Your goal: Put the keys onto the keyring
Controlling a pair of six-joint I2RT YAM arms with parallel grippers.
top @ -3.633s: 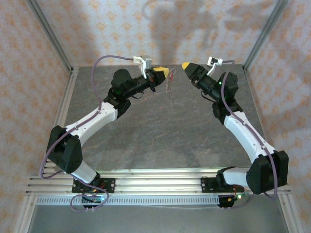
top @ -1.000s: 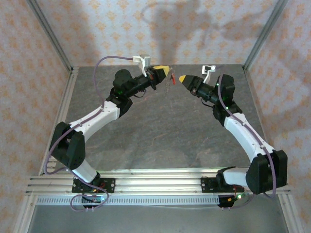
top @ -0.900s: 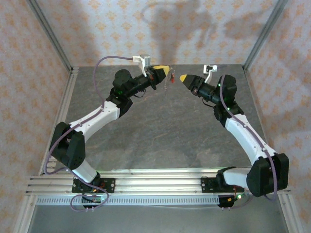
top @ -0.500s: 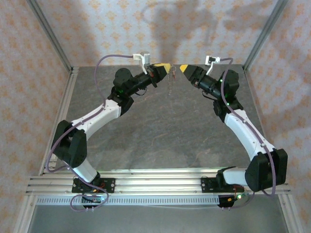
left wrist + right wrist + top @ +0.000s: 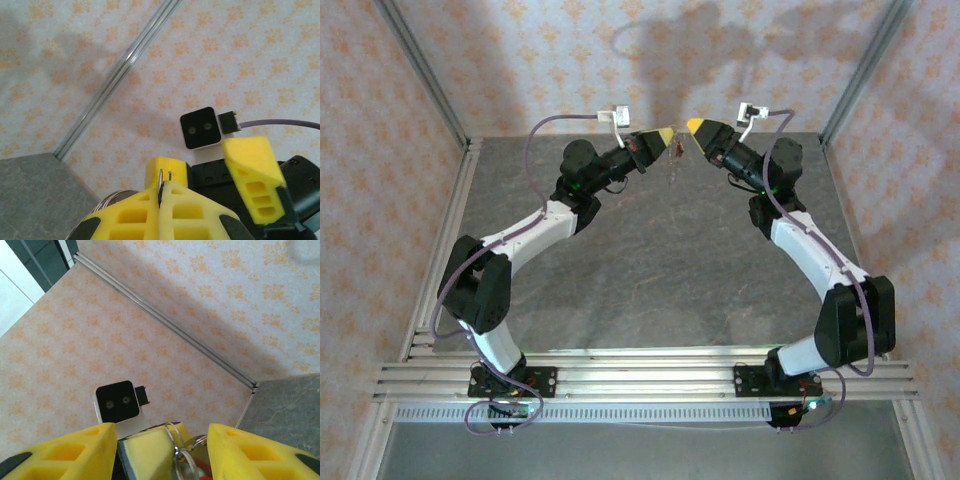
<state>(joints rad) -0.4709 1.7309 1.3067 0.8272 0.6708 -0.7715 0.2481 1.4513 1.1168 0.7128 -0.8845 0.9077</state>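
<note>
My left gripper point(image 5: 162, 189) is shut on the keyring point(image 5: 161, 176), whose thin wire edge sticks up from between the yellow pads. In the top view this gripper point(image 5: 665, 135) is raised near the back wall, with the keyring point(image 5: 673, 156) and its beaded chain dangling below its tip. My right gripper point(image 5: 694, 126) faces it tip to tip, very close. In the right wrist view the right gripper point(image 5: 161, 434) is open, and the keyring's loops point(image 5: 176, 440) and the red head of the key point(image 5: 201, 473) hang between its fingers, beside the left gripper's pad.
A grey stone-patterned table top point(image 5: 660, 260) lies far below both grippers. Patterned walls with aluminium corner posts point(image 5: 420, 70) close in the back and sides. The aluminium rail point(image 5: 640, 372) carrying the arm bases runs along the near edge.
Both arms have shifted slightly. The right gripper has narrowed the gap to the left gripper's tip. The keyring stays pinched in the left gripper.
</note>
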